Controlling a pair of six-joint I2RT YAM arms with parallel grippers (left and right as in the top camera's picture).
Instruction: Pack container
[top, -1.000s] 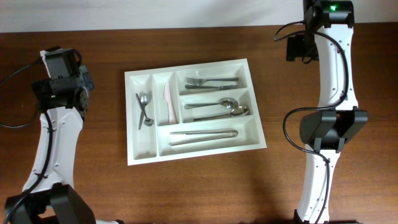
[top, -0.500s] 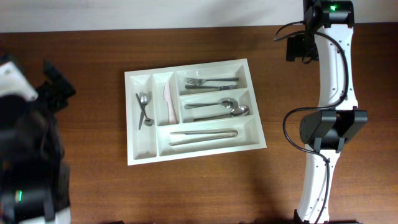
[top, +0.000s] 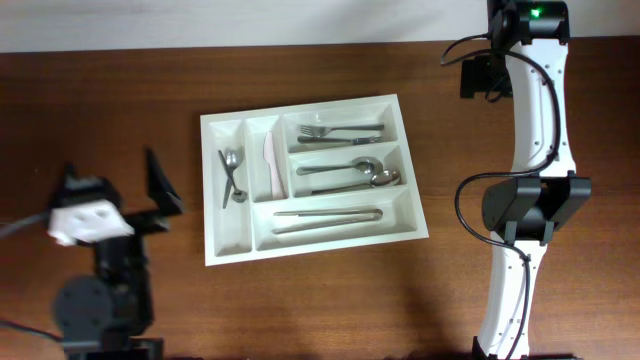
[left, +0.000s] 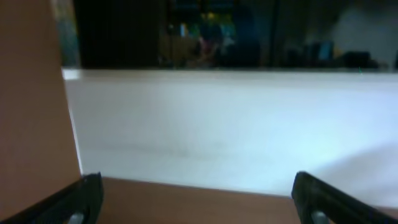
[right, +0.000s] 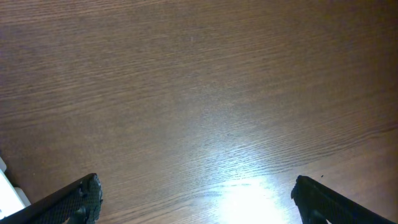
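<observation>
The container is a large white cutlery tray lying mid-table. It holds forks, spoons and a long metal utensil in the long compartments. Small spoons and a white knife lie in the narrow ones. My left gripper is open and empty, well left of the tray. Its wrist view faces the far wall over the table edge. My right gripper is open and empty over bare wood, right of the tray.
The brown wooden table ends at a pale wall along the back edge. The right arm's base and links stand at the right side. A white sliver at the lower left edge of the right wrist view may be the tray.
My left arm has risen, and its gripper has tilted up. The right arm and the tray have not moved.
</observation>
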